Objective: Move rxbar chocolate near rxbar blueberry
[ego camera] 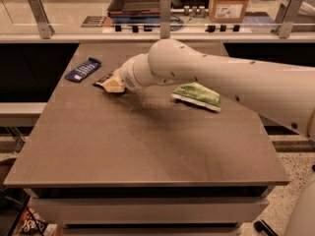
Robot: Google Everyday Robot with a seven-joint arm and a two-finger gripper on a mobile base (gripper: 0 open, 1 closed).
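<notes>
Count on table [147, 151]: 2 bars. 1 blue bar [82, 69] at 10 o'clock, 1 black bar [102, 78] near it, partly hidden by the gripper. 1 green bag [197, 95] at 2 o'clock. 1 arm [236, 80], 1 gripper [113, 85] at 11 o'clock, at the black bar. Beyond the table at 12 o'clock: 1 box [228, 4], 3 posts [165, 14].
</notes>
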